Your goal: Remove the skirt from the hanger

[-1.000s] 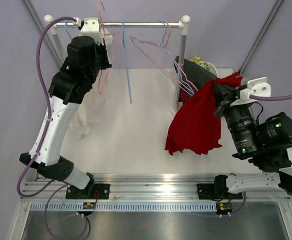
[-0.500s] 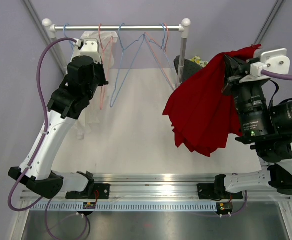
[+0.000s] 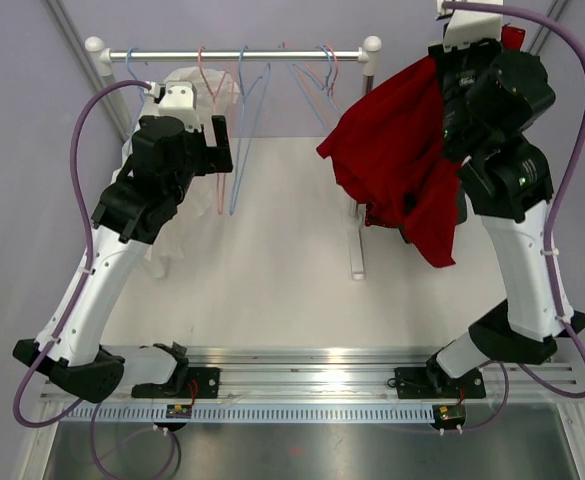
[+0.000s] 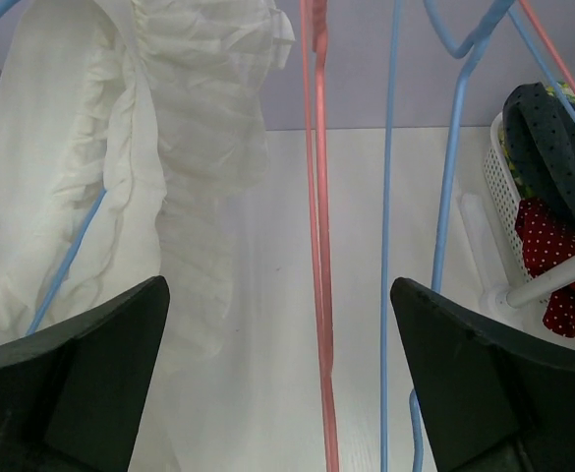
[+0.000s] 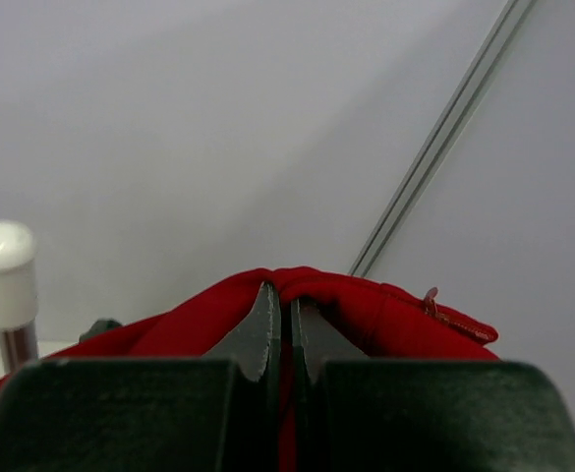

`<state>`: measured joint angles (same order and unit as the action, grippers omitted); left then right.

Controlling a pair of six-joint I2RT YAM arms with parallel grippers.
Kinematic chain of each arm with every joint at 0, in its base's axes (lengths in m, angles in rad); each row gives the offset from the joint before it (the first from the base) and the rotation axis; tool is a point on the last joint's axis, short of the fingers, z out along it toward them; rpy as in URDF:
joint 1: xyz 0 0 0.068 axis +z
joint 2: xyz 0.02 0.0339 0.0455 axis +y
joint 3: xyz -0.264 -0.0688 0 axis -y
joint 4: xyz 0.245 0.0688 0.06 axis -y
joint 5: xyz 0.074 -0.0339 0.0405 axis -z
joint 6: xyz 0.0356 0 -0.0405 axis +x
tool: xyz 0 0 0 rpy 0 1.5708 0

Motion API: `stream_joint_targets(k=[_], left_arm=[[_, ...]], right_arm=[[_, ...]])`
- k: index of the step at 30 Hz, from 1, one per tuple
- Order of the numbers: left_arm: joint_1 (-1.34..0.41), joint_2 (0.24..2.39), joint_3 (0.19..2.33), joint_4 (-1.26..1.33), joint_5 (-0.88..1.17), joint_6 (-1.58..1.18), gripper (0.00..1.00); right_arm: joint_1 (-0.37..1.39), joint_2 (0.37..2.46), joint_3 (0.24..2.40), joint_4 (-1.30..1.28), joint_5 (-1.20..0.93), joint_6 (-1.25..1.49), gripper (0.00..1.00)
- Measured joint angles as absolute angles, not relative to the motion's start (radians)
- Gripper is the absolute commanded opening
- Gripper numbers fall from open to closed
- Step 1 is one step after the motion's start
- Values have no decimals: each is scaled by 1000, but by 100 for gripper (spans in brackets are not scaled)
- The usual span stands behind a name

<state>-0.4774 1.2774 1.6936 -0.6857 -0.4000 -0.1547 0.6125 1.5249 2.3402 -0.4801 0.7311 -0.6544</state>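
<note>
Student: Skirt position first: where is the red skirt (image 3: 392,160)?

Instructor: It hangs from the right gripper (image 5: 285,324), raised high at the far right, just beside the right post of the rail (image 3: 242,52). The right wrist view shows the jaws pressed together on a fold of the red cloth.

Student: What differs from a second ago?

Instructor: Then the skirt is low, near the basket (image 4: 498,187), and several wire hangers are drawn off the vertical toward it. Now the right arm is swung up and back. The hangers, among them the pink hanger (image 4: 316,246) and the blue hanger (image 4: 449,147), hang back under the rail with no red cloth on them.

Student: What does that mean for the task?

Instructor: By this evidence the skirt is off its hanger. Only setting it down appears to be left.

Student: And the left gripper (image 4: 277,285)?

Instructor: Its fingers stand wide apart and hold nothing. It faces the hangers, with a white garment (image 4: 169,147) on the rail to its left.
</note>
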Motion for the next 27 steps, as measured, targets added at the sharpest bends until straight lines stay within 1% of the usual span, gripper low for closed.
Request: stream_joint_targets(k=[5,7,10,13,18,20,22,23,24,25,27], left_arm=[[-474,1253,1682,-688,-400,-154,99],[-473,1230,1668,-691,-398,-155,99],[-473,1197,1650,-695,-392,-159,99],[-473,1163,1634,-696,-381,-167,99],[-473,1110,1626,-701,-362,-173,99],[-473,1093,1628,-705,-362,-173,99],[-473,1086,1639,-712,-363,-172,99],[-472,1085,1652,-719,-364,-170,99],[-472,1085,1664,-719,-368,-166,99],[-472,1086,1677,-720,-377,-162,99],[-472,1091,1715,-740,-410,-149,99]], right_arm=[[380,1680,2524,-546,554,-464,0],[289,1721,2544,-546,483,-381,0],[202,1804,2596,-542,393,-281,0],[152,1917,2649,-508,295,-180,0],[117,2105,2648,-473,142,-25,0],[116,2148,2607,-472,94,23,0],[117,2154,2488,-454,46,71,0],[117,2146,2411,-436,27,92,12],[118,2128,2318,-405,7,112,80],[118,2104,2222,-390,-7,133,99],[118,2063,2083,-387,-28,144,99]])
